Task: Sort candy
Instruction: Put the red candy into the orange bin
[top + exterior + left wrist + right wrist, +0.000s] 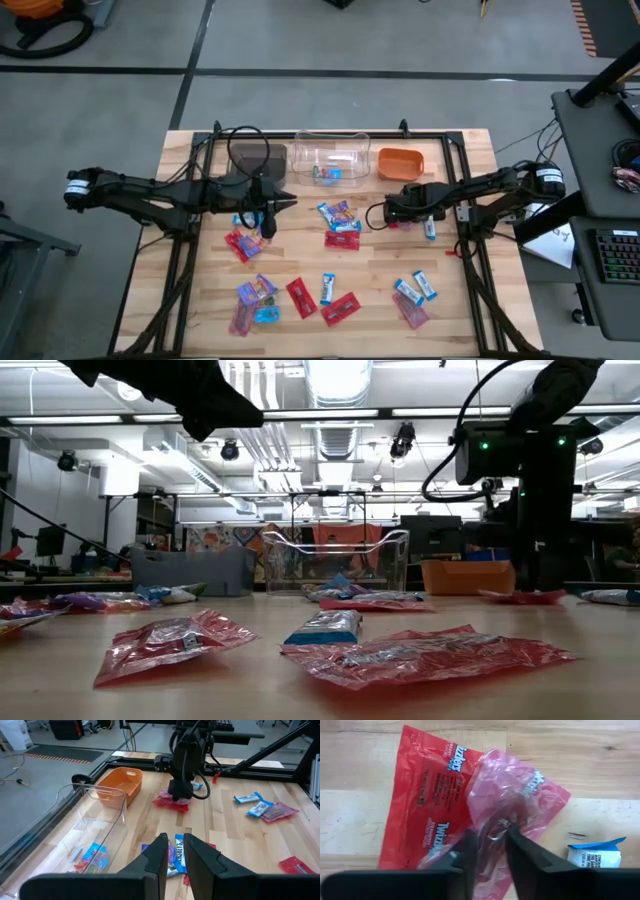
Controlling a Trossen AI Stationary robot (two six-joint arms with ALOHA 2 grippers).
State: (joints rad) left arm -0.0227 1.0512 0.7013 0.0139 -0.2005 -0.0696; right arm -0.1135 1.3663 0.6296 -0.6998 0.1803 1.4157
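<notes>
Right gripper (489,837) is down on the table near the orange bin (401,161), pinching a red candy (510,805). Left gripper (174,851) hangs empty by the clear bin (331,157), fingers narrow, barely a gap.

White "Twizzlers" lettering, partly creased, on the red candy wrappers (440,815).

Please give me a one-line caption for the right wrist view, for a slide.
The right gripper pinches a crumpled red candy wrapper lying over a flat red one on the wooden table.
</notes>
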